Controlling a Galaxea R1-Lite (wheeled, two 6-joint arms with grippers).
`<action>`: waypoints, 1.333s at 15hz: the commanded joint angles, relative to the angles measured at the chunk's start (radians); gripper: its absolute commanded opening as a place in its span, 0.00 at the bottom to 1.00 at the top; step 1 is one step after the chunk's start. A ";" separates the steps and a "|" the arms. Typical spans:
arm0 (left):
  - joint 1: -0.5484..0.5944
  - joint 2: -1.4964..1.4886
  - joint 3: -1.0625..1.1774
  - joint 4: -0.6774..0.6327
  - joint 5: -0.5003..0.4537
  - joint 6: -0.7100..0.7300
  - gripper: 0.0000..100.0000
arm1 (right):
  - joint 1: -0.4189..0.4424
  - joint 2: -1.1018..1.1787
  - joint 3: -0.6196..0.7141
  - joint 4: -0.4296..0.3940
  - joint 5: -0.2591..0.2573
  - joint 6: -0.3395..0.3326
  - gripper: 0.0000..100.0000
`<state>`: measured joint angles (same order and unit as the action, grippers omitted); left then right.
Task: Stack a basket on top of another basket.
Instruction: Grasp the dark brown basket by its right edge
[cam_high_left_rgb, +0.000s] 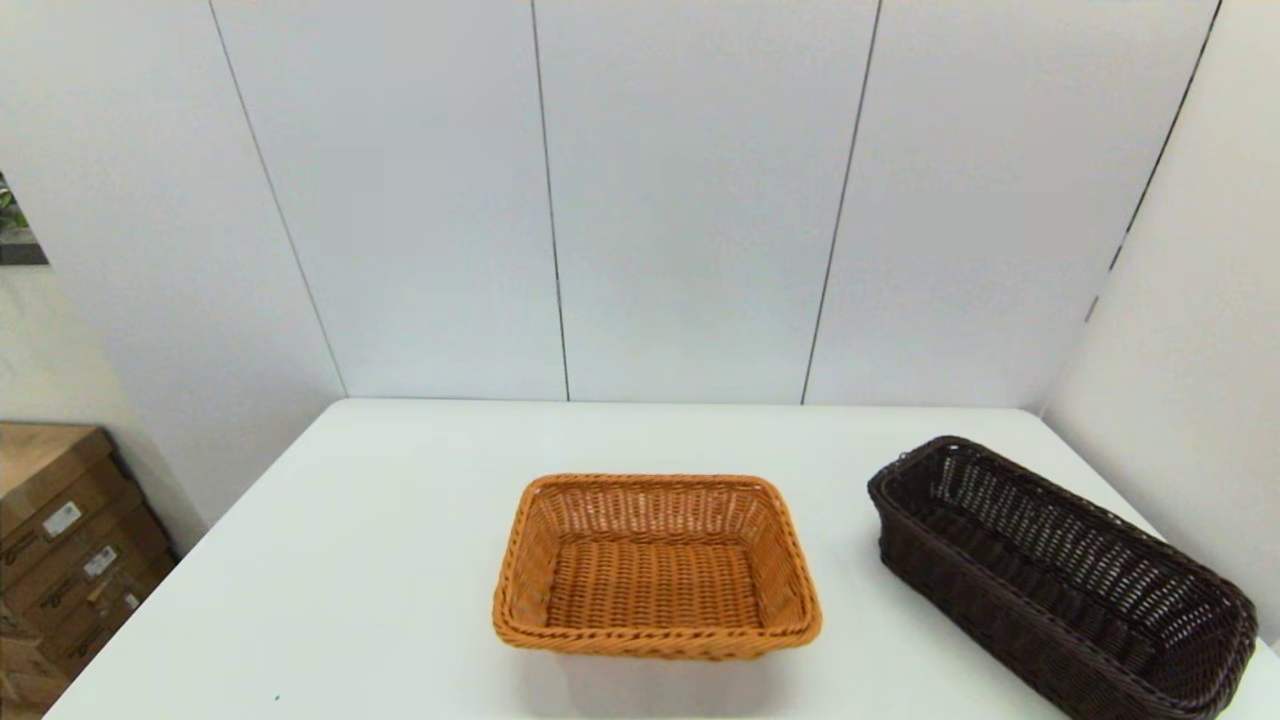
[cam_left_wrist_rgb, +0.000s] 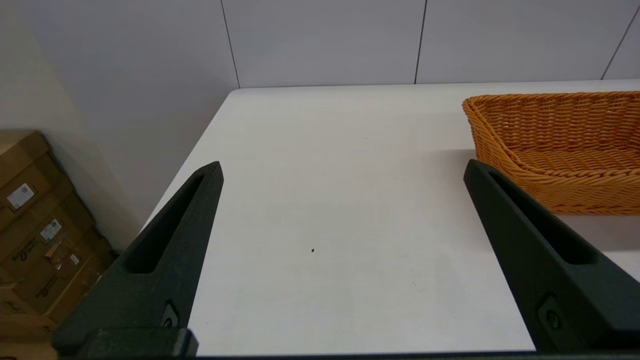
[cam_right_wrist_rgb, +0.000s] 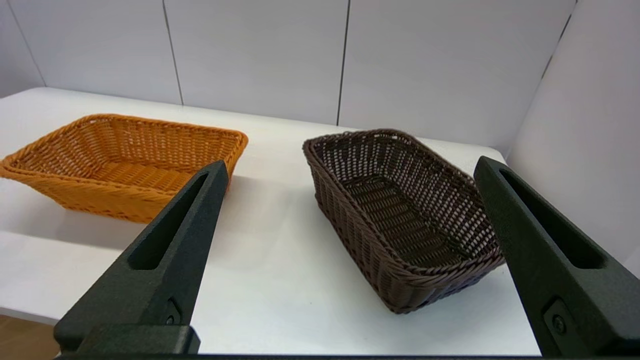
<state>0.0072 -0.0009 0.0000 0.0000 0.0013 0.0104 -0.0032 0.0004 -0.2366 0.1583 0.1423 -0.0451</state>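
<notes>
So both baskets were found sitting flat on the white table (cam_high_left_rgb: 380, 560), nothing stacked yet. The orange-tan basket (cam_high_left_rgb: 656, 566) was parked upright near the table's front edge, roughly mid-width, and it's used as the landmark here. The dark brown basket (cam_high_left_rgb: 1060, 575) was set off to the robot's right of the orange-tan basket, apart from it with a strip of bare table between, and turned at an angle so that its long side ran diagonally toward the table's front right corner. Both were seen empty.

The left gripper (cam_left_wrist_rgb: 342, 170) was held low at the table's near edge, to the left of the orange-tan basket, with its fingers (cam_left_wrist_rgb: 165, 250) spread wide apart. Nothing was gripped or touched by them; only bare tabletop was framed between them.

The right gripper (cam_right_wrist_rgb: 350, 167) was held back from the orange-tan basket on its right side, in front of the dark brown basket. Its fingers (cam_right_wrist_rgb: 165, 255) were likewise spread wide, with nothing clamped and nothing touched.

A stack of cardboard boxes (cam_high_left_rgb: 60, 550) was spotted on the floor, well left of the orange-tan basket, past the table edge.
</notes>
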 joint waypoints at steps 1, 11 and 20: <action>0.000 -0.001 0.002 0.000 0.000 0.000 1.00 | 0.000 0.001 -0.010 0.003 0.002 -0.001 1.00; 0.000 -0.001 0.002 0.000 0.000 0.000 1.00 | 0.006 0.632 -0.254 0.001 -0.063 0.033 1.00; 0.000 -0.001 0.002 0.000 0.000 0.000 1.00 | -0.031 1.182 -0.510 0.342 -0.274 0.518 1.00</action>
<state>0.0072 -0.0009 0.0000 0.0000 0.0013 0.0109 -0.0230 1.0202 -0.6681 0.3313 -0.1066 0.2943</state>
